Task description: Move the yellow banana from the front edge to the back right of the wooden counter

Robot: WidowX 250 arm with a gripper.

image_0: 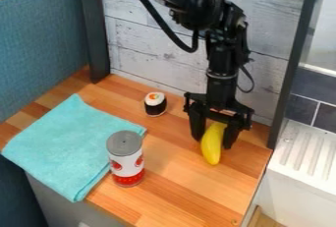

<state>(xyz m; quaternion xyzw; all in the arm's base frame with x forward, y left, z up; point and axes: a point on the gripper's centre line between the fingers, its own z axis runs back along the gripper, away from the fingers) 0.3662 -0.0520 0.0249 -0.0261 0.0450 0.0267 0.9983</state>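
Black robot gripper (pixel 213 142), pointing downward at the right of the work surface, its two fingers set apart on either side of a yellow banana (pixel 212 145). The banana lies on the striped wooden counter (pixel 181 191), its upper part between the fingers and its lower end projecting toward the near side. The arm (pixel 222 64) enters from the top edge and bends down to the gripper.

Left of the gripper and slightly farther back, a toy sushi roll (pixel 155 104) stands upright, dark around the lower part and white above, with orange and green on top. A can (pixel 126 164) with a grey lid and a red-and-white side stands upright nearer the front, just beside the right side of a turquoise cloth (pixel 66 142) spread over the left of the counter. Behind rises a whitewashed plank wall (pixel 141 44) between dark posts; a blue panel (pixel 42 49) borders the left, and a white ribbed drainboard (pixel 305 157) the right.
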